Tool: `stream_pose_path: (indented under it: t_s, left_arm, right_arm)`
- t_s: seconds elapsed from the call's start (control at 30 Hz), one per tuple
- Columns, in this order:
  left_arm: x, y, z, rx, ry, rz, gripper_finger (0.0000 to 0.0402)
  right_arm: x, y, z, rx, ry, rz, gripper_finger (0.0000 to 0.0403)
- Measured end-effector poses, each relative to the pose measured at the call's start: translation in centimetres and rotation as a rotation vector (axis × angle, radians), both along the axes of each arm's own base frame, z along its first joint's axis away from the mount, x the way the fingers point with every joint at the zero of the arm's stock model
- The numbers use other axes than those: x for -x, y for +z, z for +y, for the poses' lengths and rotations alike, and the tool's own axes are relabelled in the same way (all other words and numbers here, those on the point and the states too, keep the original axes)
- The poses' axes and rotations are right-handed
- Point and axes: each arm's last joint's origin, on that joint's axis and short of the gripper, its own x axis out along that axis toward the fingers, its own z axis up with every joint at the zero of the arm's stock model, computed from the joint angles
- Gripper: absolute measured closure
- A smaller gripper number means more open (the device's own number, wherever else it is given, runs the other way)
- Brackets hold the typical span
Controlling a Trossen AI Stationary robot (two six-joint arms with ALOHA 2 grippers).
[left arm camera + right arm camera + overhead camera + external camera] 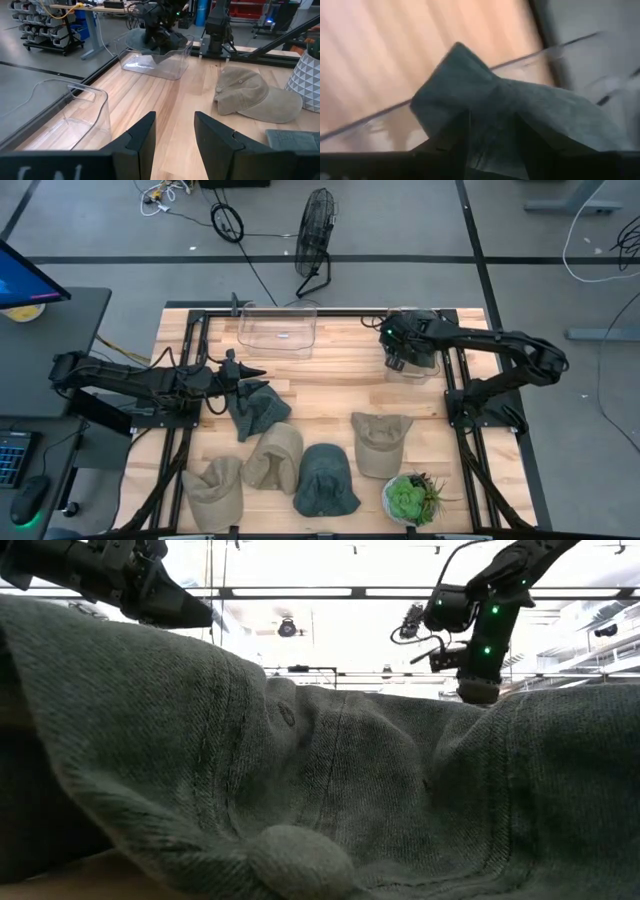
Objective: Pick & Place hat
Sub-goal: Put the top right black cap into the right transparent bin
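Bare wood between my left gripper and the clear bin gives open passage; five hats, e.g. the dark green hat, and a potted succulent crowd the table's near half

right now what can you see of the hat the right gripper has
The dark green hat looks like soft woven cloth, crumpled and folded to a peak. The right gripper is shut on it, holding it over the clear bin at the table's far right. In the left wrist view it hangs at the bin's rim; whether it touches is unclear.
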Motion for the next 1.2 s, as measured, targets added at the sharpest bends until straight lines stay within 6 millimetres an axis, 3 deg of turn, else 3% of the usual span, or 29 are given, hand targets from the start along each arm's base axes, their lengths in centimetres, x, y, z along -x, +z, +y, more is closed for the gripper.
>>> stream_pose_path:
  t_s: [0.2, 0.4, 0.5, 0.63, 0.87, 1.03, 1.2]
  left_arm:
    - [0.0, -0.2, 0.0, -0.002, 0.000, 0.018, 0.0264]
    - [0.1, -0.2, 0.0, -0.003, 0.000, 0.025, 0.0264]
    - [0.1, -0.2, 0.0, -0.002, 0.000, 0.025, 0.0264]
    - [0.1, -0.2, 0.0, -0.001, 0.000, 0.025, 0.0264]
    - [0.1, -0.2, 0.0, 0.022, 0.006, 0.017, 0.0264]
    - [0.1, -0.2, 0.0, 0.022, 0.006, 0.017, 0.0264]
    - [0.1, -0.2, 0.0, 0.022, 0.006, 0.017, 0.0264]
  right_arm:
    - [0.5, -2.0, 0.3, -0.219, -0.065, 0.081, 0.0240]
    - [-0.4, -3.0, -0.1, -0.225, -0.007, 0.085, 0.0240]
    - [-0.8, -2.2, 0.0, -0.173, 0.007, 0.076, 0.0240]
    - [-1.5, 1.2, 0.5, -0.088, -0.023, 0.060, 0.0240]
    - [-0.2, 6.0, 1.7, -0.055, -0.220, 0.215, 0.0240]
    - [2.2, 6.0, 2.8, -0.122, -0.425, 0.392, 0.0243]
    - [3.4, 3.5, 3.3, -0.160, -0.493, 0.421, 0.0273]
